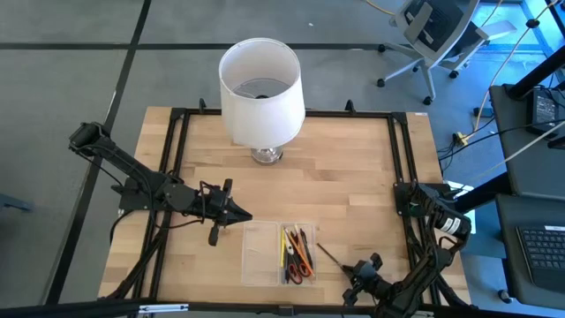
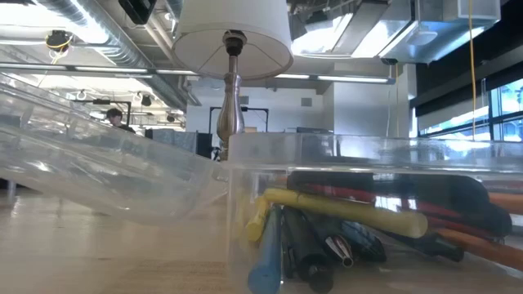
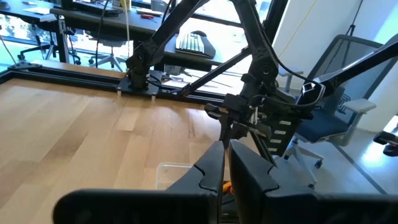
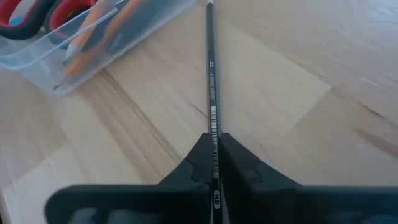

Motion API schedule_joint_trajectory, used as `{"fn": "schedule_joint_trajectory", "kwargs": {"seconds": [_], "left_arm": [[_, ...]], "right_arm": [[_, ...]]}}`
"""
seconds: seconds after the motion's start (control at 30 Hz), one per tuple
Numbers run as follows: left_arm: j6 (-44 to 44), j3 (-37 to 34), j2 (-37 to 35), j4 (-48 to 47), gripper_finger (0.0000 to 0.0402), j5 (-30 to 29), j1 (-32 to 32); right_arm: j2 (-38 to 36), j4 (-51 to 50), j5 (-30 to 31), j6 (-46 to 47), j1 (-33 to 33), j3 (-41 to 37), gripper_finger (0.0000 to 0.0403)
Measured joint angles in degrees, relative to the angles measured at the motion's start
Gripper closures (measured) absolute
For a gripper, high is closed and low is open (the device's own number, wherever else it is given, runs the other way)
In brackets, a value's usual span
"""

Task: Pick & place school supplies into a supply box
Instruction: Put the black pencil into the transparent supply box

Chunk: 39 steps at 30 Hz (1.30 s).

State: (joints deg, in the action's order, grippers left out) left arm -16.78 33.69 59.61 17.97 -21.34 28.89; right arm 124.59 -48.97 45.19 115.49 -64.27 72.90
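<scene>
The clear supply box point(image 1: 259, 252) lies open near the table's near edge. Its right half holds pens, pencils and red-handled scissors point(image 1: 301, 265). The low view shows the box's wall point(image 2: 343, 151) close up, with a yellow pen point(image 2: 343, 208) lying on dark ones. My right gripper point(image 1: 360, 268) is to the right of the box at the near edge, shut on a dark pencil point(image 1: 331, 254). In the right wrist view the box point(image 4: 93, 46) and scissors point(image 4: 37, 9) lie ahead. My left gripper point(image 1: 240, 215) is shut, holding nothing, just left of the box. My right gripper point(image 4: 215, 146) pinches the dark pencil point(image 4: 210, 68) near one end point(image 4: 214, 127) between its two fingers. The pencil runs along the fingers and sticks straight out ahead, its free end point(image 4: 209, 5) pointing toward the box's right side. Whether that end rests on the table I cannot tell.
A tall lamp with a white cylindrical shade point(image 1: 261, 88) stands at the table's far middle, its stem visible in the low view point(image 2: 231, 106). A black frame point(image 1: 402, 159) borders the wooden table. Bare wood lies between lamp and box. Office chairs and desks stand beyond the table.
</scene>
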Motion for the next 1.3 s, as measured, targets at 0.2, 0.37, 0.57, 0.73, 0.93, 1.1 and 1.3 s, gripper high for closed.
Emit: {"fn": "schedule_joint_trajectory", "kwargs": {"seconds": [0.2,0.37,0.57,0.73,0.93,1.1,1.3], "left_arm": [[0.0,0.0,0.0,-0.2,0.0384,0.0,0.0],[0.0,0.0,0.0,-0.2,0.0384,0.0,0.0],[0.0,0.0,0.0,-0.2,0.0384,0.0,0.0],[0.0,0.0,0.0,-0.2,0.0384,0.0,0.0],[0.0,0.0,0.0,-0.2,0.0384,0.0,0.0],[0.0,0.0,0.0,-0.2,0.0384,0.0,0.0],[0.0,0.0,0.0,-0.2,0.0384,0.0,0.0]], "right_arm": [[0.2,-0.6,0.4,3.2,0.0,0.0,0.0372],[0.2,-1.7,2.2,4.3,0.0,-0.1,0.0393],[0.2,-1.8,3.2,5.5,0.0,-0.2,0.0399],[0.2,-1.5,3.5,3.9,0.0,-0.2,0.0393],[0.4,-0.5,3.1,3.9,0.1,-0.2,0.0352],[0.2,0.0,0.6,-1.2,-0.1,-0.1,0.0328],[0.3,0.3,1.5,-4.9,-1.5,-0.2,0.0324]]}}
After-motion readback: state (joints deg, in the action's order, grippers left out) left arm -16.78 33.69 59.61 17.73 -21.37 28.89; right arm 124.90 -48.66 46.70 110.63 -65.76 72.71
